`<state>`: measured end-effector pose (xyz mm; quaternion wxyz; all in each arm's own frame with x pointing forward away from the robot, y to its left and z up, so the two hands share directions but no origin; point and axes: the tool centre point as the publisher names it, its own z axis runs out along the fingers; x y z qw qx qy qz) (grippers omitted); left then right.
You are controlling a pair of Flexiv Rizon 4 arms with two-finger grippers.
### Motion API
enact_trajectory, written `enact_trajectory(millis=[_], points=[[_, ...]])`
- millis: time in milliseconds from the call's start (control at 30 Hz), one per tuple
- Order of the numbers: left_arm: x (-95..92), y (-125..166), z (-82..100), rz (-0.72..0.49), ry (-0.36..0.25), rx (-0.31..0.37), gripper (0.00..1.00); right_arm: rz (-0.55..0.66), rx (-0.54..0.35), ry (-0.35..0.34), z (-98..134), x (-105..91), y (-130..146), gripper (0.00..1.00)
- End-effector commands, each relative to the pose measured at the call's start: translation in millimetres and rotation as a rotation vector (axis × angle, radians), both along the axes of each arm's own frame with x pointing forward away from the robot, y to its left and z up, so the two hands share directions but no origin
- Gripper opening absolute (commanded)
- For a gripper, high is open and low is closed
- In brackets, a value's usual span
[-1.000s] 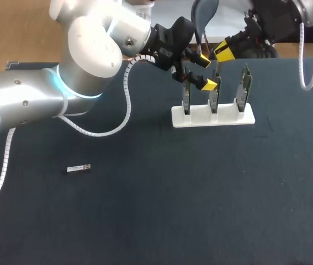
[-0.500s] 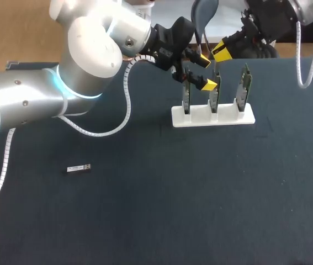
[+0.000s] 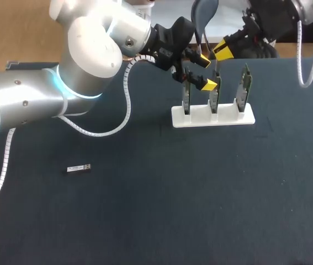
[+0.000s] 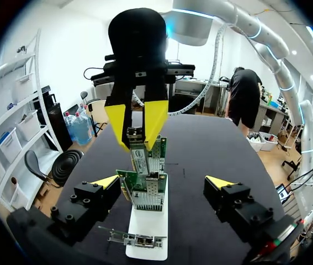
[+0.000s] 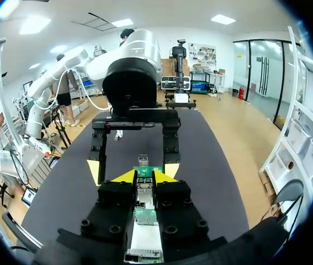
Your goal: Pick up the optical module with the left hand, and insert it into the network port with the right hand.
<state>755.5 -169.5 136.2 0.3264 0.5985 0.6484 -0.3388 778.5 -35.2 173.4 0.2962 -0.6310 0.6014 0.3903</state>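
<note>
Directly above a white plastic stand (image 3: 212, 117), the right gripper (image 5: 145, 178) pinches a small silver optical module (image 4: 135, 134); the left gripper (image 3: 205, 72) hangs spread near the stand.

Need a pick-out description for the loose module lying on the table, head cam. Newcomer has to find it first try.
Start at the dark table and find the white rack holding three upright green boards near the far edge. From there look toward the left arm's side and nearer the camera, where the loose module lies flat. It is a small silver-and-black bar, the only thing lying by itself on the surface, well apart from the rack.
</note>
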Motion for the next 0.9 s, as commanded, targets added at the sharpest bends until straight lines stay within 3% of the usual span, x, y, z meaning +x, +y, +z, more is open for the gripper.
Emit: enact_trajectory(millis=[33,900], points=[[1.9,-1.4,0.7,-0.002,0.004,0.007,1.0,-0.003,-0.004,0.002,-2.0,-1.2,-0.6,0.0],[1.9,-1.4,0.7,-0.002,0.004,0.007,1.0,0.0,-0.015,-0.013,0.8,-6.8,0.5,0.0]])
